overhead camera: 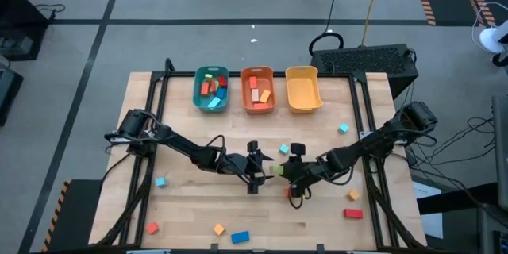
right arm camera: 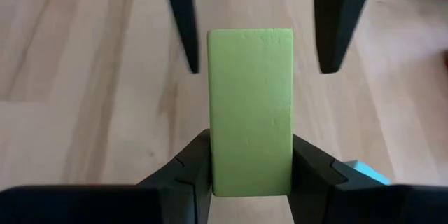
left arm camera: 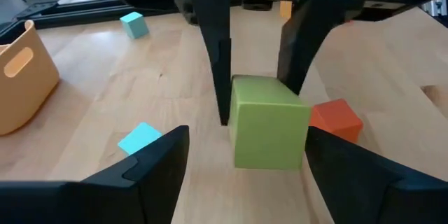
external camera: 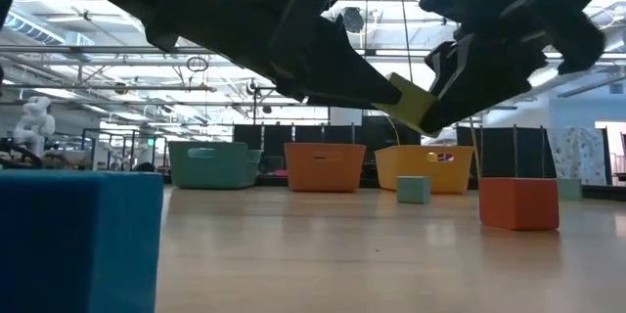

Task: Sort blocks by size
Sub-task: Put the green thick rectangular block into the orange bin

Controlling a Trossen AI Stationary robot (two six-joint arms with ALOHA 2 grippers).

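A green rectangular block [right arm camera: 250, 105] hangs above the middle of the table [overhead camera: 190, 206], between my two grippers. My right gripper [right arm camera: 250, 140] reaches in from the table's right and is shut on the block. My left gripper [left arm camera: 246, 136] comes from the table's left and is open. Its two fingers [right arm camera: 183, 28] stand on either side of the block's far end, with a gap on each side. In the high view the block [overhead camera: 278, 170] shows between the left gripper [overhead camera: 255, 168] and the right gripper [overhead camera: 289, 173]. My right gripper pinches the green block between its two fingers on its two long side faces [right arm camera: 217, 171], at the end nearer that gripper. The fingers slant down from the table's right and lie along the block. The block is clear of the table and sticks out toward my left gripper.
At the far edge stand a teal bin [overhead camera: 211, 89] and an orange bin [overhead camera: 257, 89], both holding blocks, and a yellow bin [overhead camera: 302, 87]. An orange-red block [left arm camera: 336, 120] lies just to the near side of the held one. Loose blocks include light blue [left arm camera: 138, 138], blue [overhead camera: 240, 237] and red [overhead camera: 353, 213].
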